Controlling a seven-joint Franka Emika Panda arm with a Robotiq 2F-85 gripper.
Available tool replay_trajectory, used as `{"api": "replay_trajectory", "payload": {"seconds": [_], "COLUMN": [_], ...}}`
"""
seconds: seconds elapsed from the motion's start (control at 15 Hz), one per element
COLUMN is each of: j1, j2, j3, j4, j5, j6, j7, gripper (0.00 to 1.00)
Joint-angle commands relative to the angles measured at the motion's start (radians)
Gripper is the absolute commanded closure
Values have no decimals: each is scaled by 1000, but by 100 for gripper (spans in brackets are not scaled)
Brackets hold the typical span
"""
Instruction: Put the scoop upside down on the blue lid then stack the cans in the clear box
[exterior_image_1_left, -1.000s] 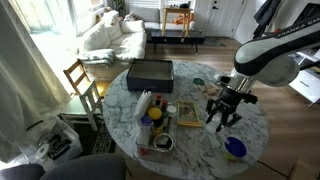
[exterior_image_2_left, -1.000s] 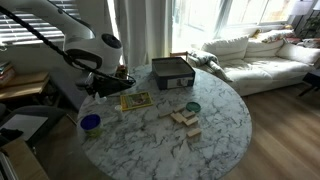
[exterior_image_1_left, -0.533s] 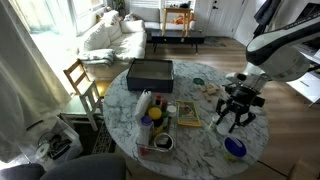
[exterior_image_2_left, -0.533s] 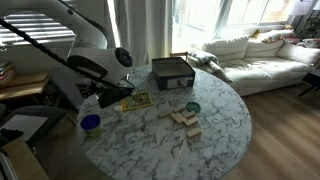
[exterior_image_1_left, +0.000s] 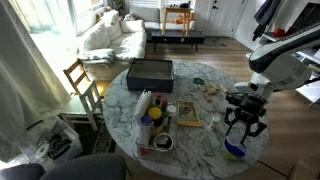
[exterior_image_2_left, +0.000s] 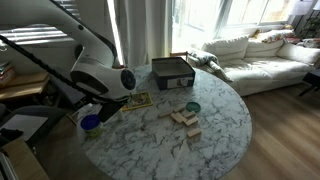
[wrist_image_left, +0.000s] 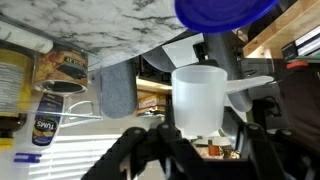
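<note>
1. You had the gripper (wrist_image_left: 205, 138) with its jaws partway in and clamped on the scoop (wrist_image_left: 198, 95). The scoop was a pale cup with a short handle sticking out to one side. In the wrist view the dark fingers (wrist_image_left: 158, 145) flanked the cup.
2. Just past the scoop's wider end, the blue lid (wrist_image_left: 225, 10) showed at the edge of the wrist view. In an exterior view your gripper (exterior_image_1_left: 244, 128) hung right above that lid (exterior_image_1_left: 235, 149). I could not tell whether scoop and lid were touching.
3. In an exterior view your arm covered the gripper, and only the blue lid (exterior_image_2_left: 90, 123) showed just beside it.
4. Under the gripper lay the marble table (exterior_image_1_left: 200, 132). You were working close to its rim.
5. A little farther from the gripper, toward the table's middle, sat a flat yellow packet (exterior_image_1_left: 188, 115). Some wooden blocks (exterior_image_1_left: 210, 92) lay near it.
6. Beyond the packet, well apart from the gripper, stood the cans (exterior_image_1_left: 153, 118) in a loose cluster. One orange-labelled can (wrist_image_left: 40, 125) showed at the side of the wrist view. The clear box could be made out around them.
7. Farthest from the gripper, across the table, was the dark box (exterior_image_1_left: 150, 72). A small teal round piece (exterior_image_2_left: 192, 107) lay between that box and the blocks.
</note>
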Motion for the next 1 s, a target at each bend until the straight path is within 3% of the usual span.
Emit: {"api": "replay_trajectory", "payload": {"seconds": [0.0, 0.93], "j1": [-18, -90], "j2": [57, 171], "j3": [-18, -44], "j4": [-9, 26], "j5": [12, 52], "j6": [-22, -75], "j7": [-93, -167], "gripper": [75, 75]}}
